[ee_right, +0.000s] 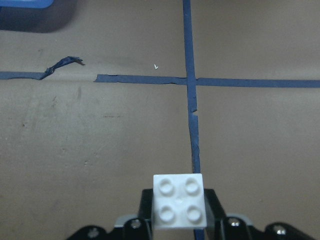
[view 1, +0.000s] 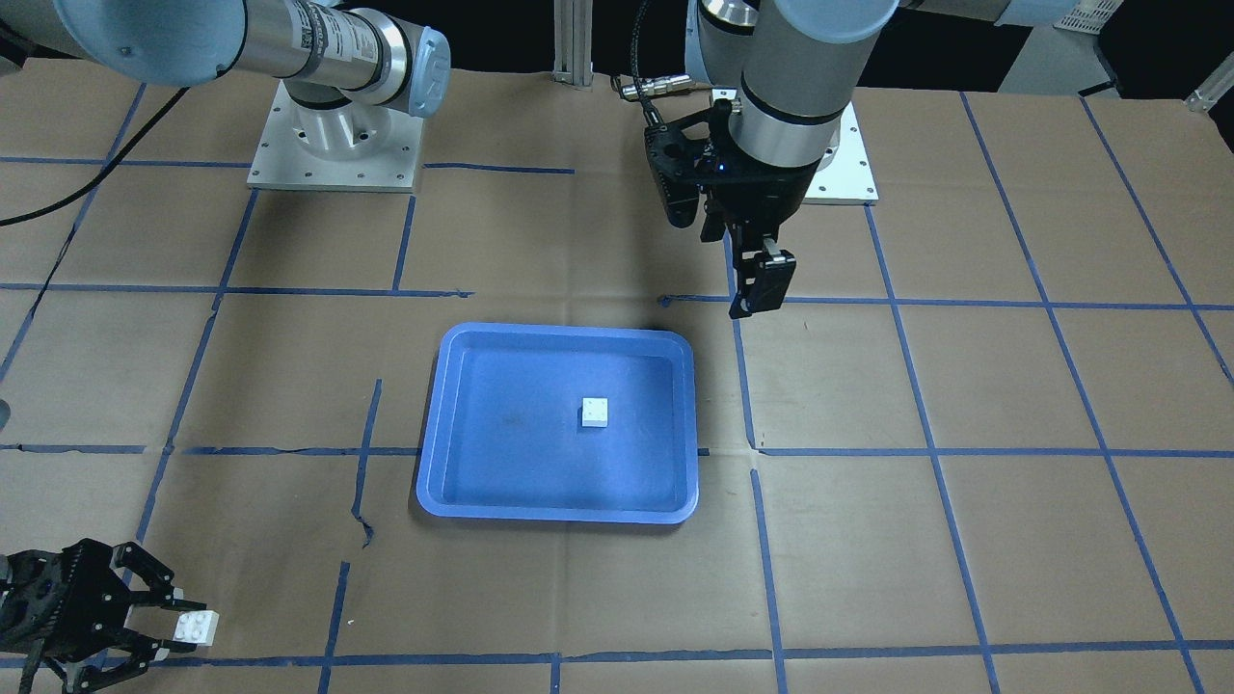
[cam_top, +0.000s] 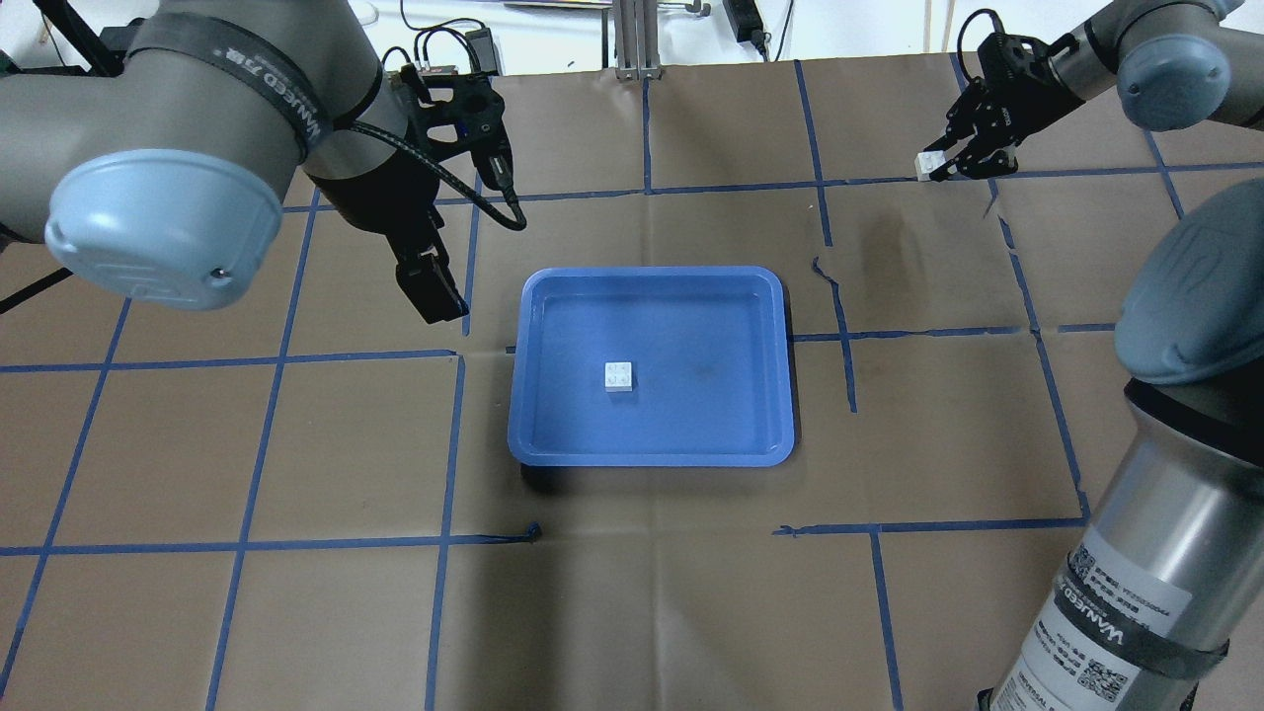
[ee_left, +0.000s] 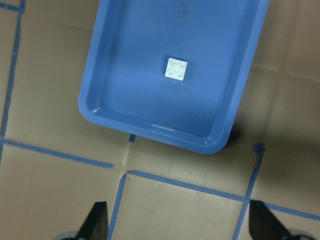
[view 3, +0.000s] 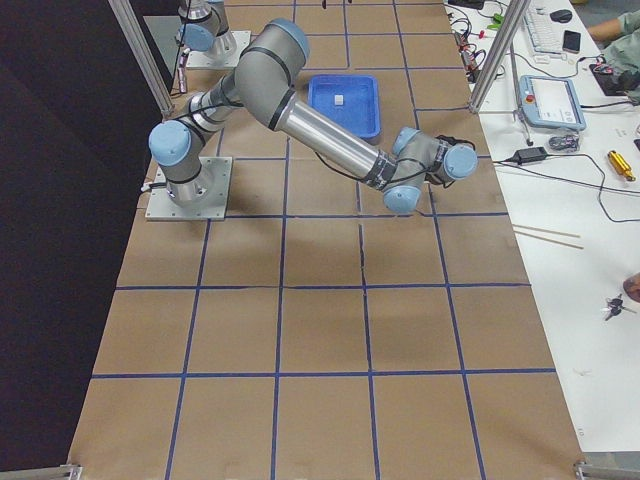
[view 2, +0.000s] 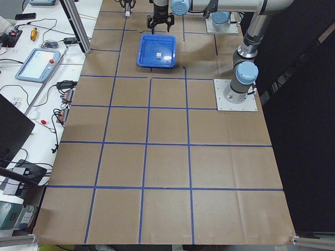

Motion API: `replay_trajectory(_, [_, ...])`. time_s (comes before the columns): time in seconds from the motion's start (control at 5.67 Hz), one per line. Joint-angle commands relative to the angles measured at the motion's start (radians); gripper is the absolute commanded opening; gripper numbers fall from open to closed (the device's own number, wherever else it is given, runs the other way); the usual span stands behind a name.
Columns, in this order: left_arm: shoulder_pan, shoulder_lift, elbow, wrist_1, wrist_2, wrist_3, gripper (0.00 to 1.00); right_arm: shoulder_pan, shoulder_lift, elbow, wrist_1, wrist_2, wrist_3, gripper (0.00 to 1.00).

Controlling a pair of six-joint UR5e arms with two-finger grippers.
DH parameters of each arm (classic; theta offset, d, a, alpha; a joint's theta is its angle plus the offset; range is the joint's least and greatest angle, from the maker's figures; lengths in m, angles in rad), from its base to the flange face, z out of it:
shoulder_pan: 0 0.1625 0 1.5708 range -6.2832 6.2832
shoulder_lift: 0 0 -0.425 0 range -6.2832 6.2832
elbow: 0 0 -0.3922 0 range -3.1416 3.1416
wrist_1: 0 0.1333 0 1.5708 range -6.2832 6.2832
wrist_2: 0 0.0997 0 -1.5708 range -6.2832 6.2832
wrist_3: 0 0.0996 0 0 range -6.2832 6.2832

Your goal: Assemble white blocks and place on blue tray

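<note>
One white block point(view 1: 595, 413) lies studs up inside the blue tray point(view 1: 554, 331), right of its middle in the front view; it also shows in the overhead view point(cam_top: 619, 376) and the left wrist view point(ee_left: 176, 69). My left gripper point(cam_top: 439, 301) hangs open and empty above the table, just outside the tray's point(cam_top: 652, 272) near left corner. My right gripper point(cam_top: 933, 168) is far from the tray, at the table's far right, shut on the second white block point(ee_right: 179, 207), studs toward the wrist camera. It also shows in the front view point(view 1: 193, 627).
Brown paper with a blue tape grid covers the table. A torn tape end point(ee_right: 62, 64) lies ahead of the right gripper. The arm bases point(view 1: 333, 145) stand on the robot's side. Operator desks with devices line the far side point(view 3: 545, 100).
</note>
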Motion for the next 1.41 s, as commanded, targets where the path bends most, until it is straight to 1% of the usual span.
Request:
replay_trajectory(0.0, [0.023, 0.024, 0.007, 0.000, 0.001, -0.434, 0.99, 0.053, -0.077, 0.009, 0.045, 0.004, 0.040, 0.15])
replay_trajectory(0.18, [0.021, 0.021, 0.018, -0.003, 0.001, -0.658, 0.99, 0.117, -0.115, 0.034, 0.061, 0.004, 0.067, 0.15])
replay_trajectory(0.35, [0.018, 0.021, 0.045, -0.091, 0.001, -0.803, 0.99, 0.155, -0.176, 0.112, 0.061, 0.008, 0.096, 0.15])
replay_trajectory(0.53, [0.017, 0.019, 0.083, -0.171, -0.012, -0.954, 0.99, 0.192, -0.233, 0.230, 0.038, 0.029, 0.097, 0.15])
replay_trajectory(0.71, [0.017, 0.025, 0.100, -0.204, -0.009, -0.957, 1.00, 0.221, -0.297, 0.357, -0.061, 0.068, 0.122, 0.15])
replay_trajectory(0.88, [0.021, 0.039, 0.097, -0.207, -0.014, -0.954, 1.00, 0.269, -0.329, 0.474, -0.236, 0.071, 0.227, 0.15])
replay_trajectory(1.06, [0.029, 0.039, 0.081, -0.195, -0.003, -0.954, 1.00, 0.339, -0.335, 0.533, -0.376, 0.070, 0.347, 0.15])
replay_trajectory(1.24, [0.024, 0.038, 0.100, -0.195, 0.001, -0.958, 1.00, 0.395, -0.333, 0.577, -0.480, 0.070, 0.448, 0.15])
